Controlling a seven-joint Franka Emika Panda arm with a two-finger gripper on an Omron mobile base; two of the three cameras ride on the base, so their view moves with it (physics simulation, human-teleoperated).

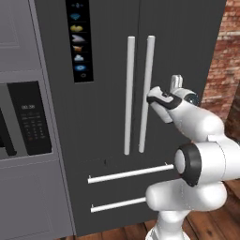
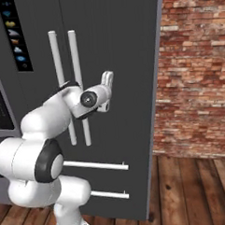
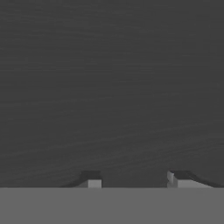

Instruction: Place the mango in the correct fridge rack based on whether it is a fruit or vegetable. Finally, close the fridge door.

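The hand view has the two-finger gripper [image 3: 135, 179] against plain dark grey panel, fingertips spread apart with nothing between them. The left base view shows the tall dark grey fridge door [image 1: 187, 47] shut at frame centre, the gripper [image 1: 176, 82] right of its long white bar handle [image 1: 146, 93]. The neighbouring door's coloured icon strip [image 1: 78, 40] sits upper left. In the right base view, a red brick wall [image 2: 196, 72] and wooden plank floor [image 2: 193, 194] fill the right.

Fridge door [image 2: 116, 62] top (edge-cropped)

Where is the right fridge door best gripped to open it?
By its long white handle, around mid-height, coming straight from the front with a finger on either side. The bar runs vertically and seems to stand off the door.
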